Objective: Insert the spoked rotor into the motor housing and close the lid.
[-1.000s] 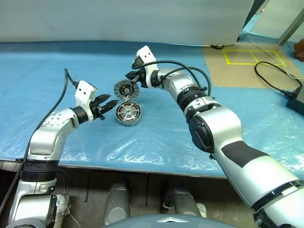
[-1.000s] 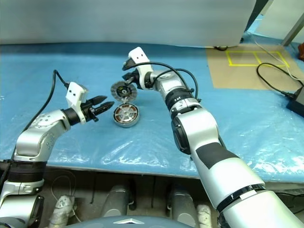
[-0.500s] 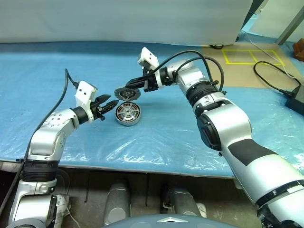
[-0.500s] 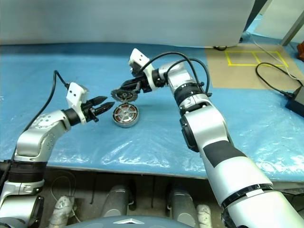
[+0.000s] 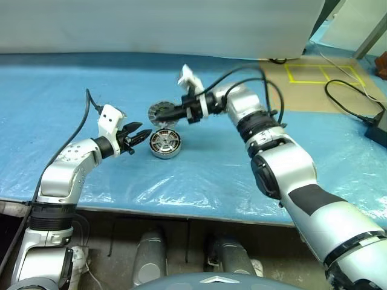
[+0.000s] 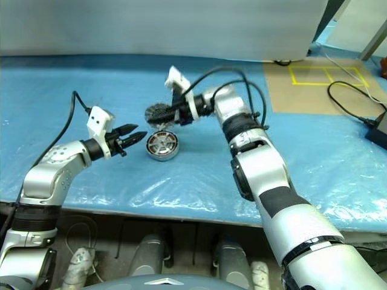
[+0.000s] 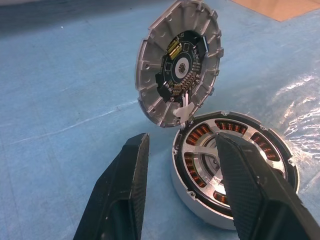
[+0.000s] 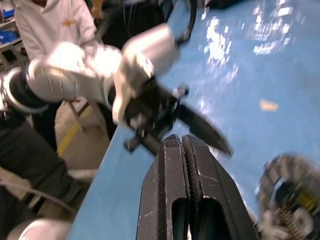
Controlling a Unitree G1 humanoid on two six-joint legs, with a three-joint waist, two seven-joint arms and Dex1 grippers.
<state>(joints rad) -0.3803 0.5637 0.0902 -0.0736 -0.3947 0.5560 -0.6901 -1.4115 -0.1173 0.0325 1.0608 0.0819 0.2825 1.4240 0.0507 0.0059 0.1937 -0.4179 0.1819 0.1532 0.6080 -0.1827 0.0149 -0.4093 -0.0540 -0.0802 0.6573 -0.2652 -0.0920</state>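
Above the motor housing (image 5: 165,142) the lid (image 7: 178,62) stands tilted open, untouched by the clenched right gripper (image 5: 170,112); left gripper (image 5: 140,135) waits released alongside.

A silver-grey lid (image 7: 179,62) with a black, gold-flecked centre is standing over a silver motor housing (image 7: 235,165) ringed with copper-brown coils. Blue sheeting (image 5: 72,78) is covering the table; yellow tape (image 5: 323,72) is marking a tan area on the table top.

The left gripper (image 5: 140,136) hovers low with its black fingers (image 7: 122,192) parted, pointing toward the right arm. The right gripper (image 5: 171,112) reaches across, pointing left, its fingers (image 8: 172,175) pressed together with nothing between them.
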